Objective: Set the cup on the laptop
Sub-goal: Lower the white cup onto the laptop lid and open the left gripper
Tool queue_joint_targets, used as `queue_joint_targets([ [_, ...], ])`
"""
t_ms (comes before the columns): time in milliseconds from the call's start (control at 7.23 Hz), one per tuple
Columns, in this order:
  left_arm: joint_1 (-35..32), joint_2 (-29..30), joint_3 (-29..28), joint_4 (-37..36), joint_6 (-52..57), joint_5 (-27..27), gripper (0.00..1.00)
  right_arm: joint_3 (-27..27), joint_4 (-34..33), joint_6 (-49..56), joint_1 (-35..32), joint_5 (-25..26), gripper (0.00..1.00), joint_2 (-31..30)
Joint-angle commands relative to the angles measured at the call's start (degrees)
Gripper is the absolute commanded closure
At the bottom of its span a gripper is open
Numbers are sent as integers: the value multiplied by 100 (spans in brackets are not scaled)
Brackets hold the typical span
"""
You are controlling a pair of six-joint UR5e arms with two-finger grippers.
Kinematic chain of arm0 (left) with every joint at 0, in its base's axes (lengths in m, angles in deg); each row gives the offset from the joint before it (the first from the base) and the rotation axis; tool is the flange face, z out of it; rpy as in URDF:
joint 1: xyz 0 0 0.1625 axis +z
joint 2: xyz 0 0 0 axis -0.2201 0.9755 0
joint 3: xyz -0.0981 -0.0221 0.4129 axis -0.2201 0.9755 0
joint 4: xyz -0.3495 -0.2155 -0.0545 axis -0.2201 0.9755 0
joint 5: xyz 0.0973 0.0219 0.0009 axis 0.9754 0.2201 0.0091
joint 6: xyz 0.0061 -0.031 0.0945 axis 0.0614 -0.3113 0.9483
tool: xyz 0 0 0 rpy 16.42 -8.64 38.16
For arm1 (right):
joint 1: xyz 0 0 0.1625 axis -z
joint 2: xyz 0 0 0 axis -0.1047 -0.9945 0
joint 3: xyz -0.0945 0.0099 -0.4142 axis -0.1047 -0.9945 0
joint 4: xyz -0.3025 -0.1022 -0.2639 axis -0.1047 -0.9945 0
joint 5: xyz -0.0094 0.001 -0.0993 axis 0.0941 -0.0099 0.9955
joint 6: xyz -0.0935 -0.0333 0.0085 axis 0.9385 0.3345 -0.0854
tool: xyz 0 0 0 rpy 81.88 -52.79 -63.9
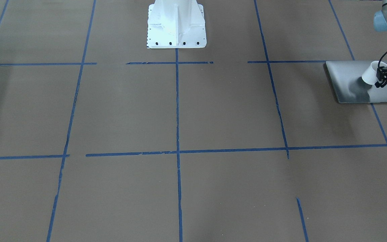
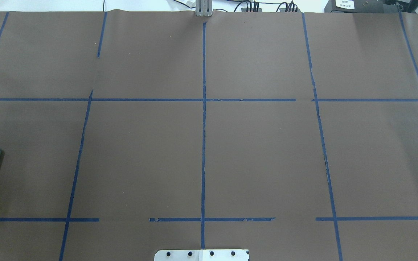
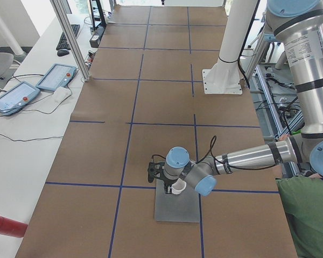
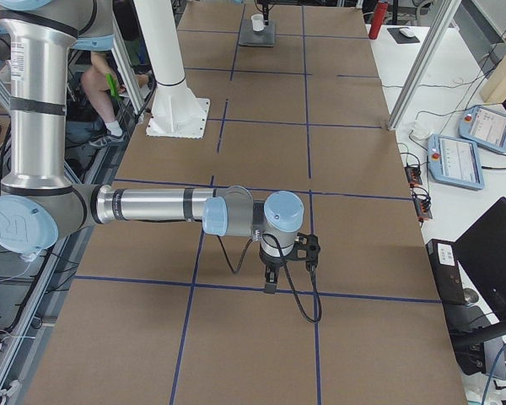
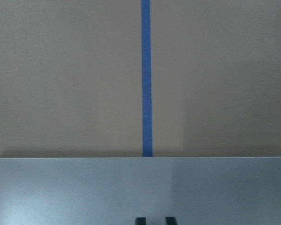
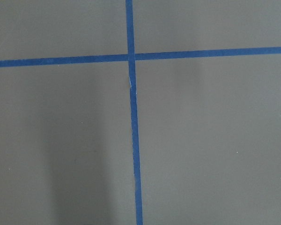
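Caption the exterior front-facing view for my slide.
The left gripper holds the white cup by its rim over the closed silver laptop.

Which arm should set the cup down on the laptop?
Left. The left claw grips the cup, tilted, right over the laptop. The right claw hangs over bare table at the far end, holding nothing visible.

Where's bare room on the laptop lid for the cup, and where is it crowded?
Bare: the end of the laptop toward the robot base, and the strip along its operator-side edge. Crowded: around the tilted cup, held by the left gripper. The table squares between laptop and robot base also show nothing on them.
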Motion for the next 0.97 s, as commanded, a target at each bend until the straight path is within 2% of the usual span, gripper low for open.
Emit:
queue_joint_targets([
  [0, 34, 32, -147, 96, -14, -1, 85, 0, 0, 0, 0, 0, 0, 0],
  [138, 34, 49, -217, 157, 21, -1, 1, 0, 0, 0, 0, 0, 0, 0],
  [830, 8, 286, -209, 96, 232, -353, 0, 0, 0, 0, 0, 0, 0, 0],
])
